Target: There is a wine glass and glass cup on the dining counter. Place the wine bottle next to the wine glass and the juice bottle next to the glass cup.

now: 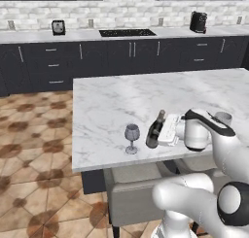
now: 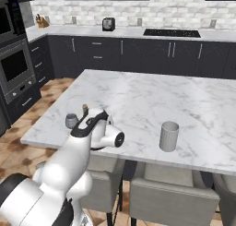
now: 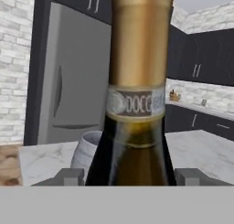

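- Gripper [image 3: 123,176] clasps the wine bottle [image 1: 155,130], which is held tilted just above the dining counter [image 1: 112,101].
- Wine bottle is just beside the wine glass [image 1: 132,138], near the counter's front edge.
- Glass cup [image 2: 169,136] stands well apart from the wine glass; bare marble lies between.

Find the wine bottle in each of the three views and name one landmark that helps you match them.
Left base view: wine bottle is lower centre, just above the marble counter, just right of the wine glass.
Right base view: just its gold top peeks out at centre left, behind the arm.
Hand view: it looms at the centre, close up.
Shared landmark: the wine glass beside it.
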